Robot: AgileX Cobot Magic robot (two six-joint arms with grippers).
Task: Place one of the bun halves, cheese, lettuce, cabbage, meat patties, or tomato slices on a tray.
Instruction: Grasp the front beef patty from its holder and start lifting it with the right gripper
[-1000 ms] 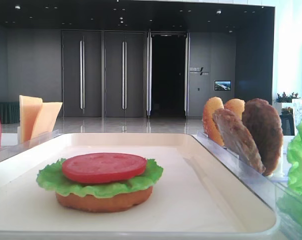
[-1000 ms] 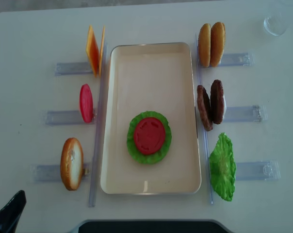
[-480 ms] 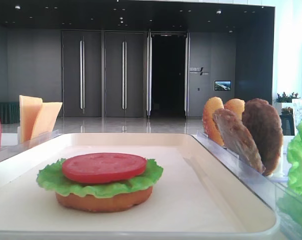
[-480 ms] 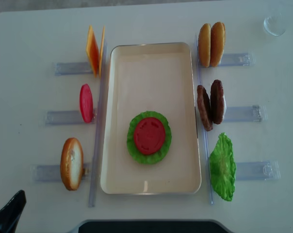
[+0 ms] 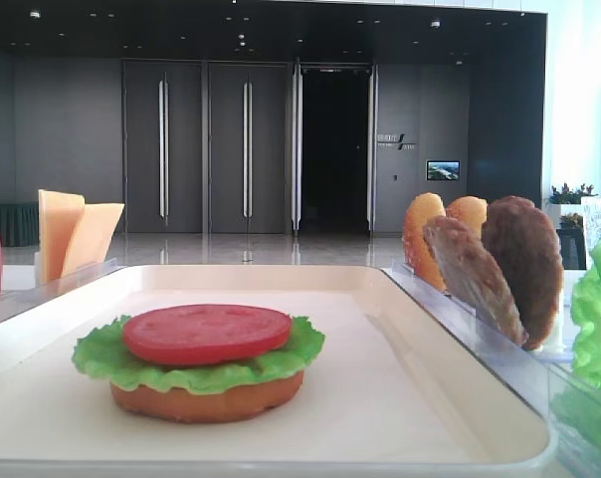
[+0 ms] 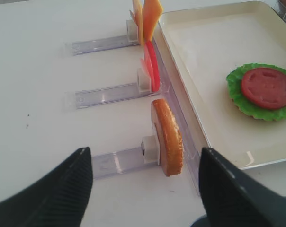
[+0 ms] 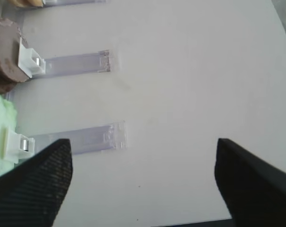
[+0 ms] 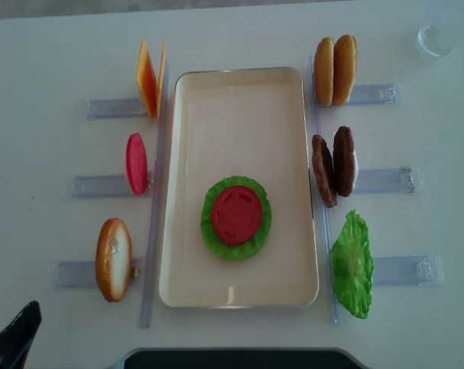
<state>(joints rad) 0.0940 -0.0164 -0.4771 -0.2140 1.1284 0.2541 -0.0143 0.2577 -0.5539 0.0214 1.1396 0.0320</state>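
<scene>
Nearest the right wrist camera, the right gripper (image 7: 143,182) stands spread wide and empty over bare table. Upper left, the meat patties (image 7: 4,51) stand in their holder; approach jaws astride one disc, then carry it to the tray (image 8: 240,100) farther off.

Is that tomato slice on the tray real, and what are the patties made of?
Tomato slice: likely moulded plastic or rubber; uniform matte red, stamped pattern. Meat patties: probably the same, grainy matte brown discs standing stiffly on edge. Tray: smooth cream surface, possibly plastic.
</scene>
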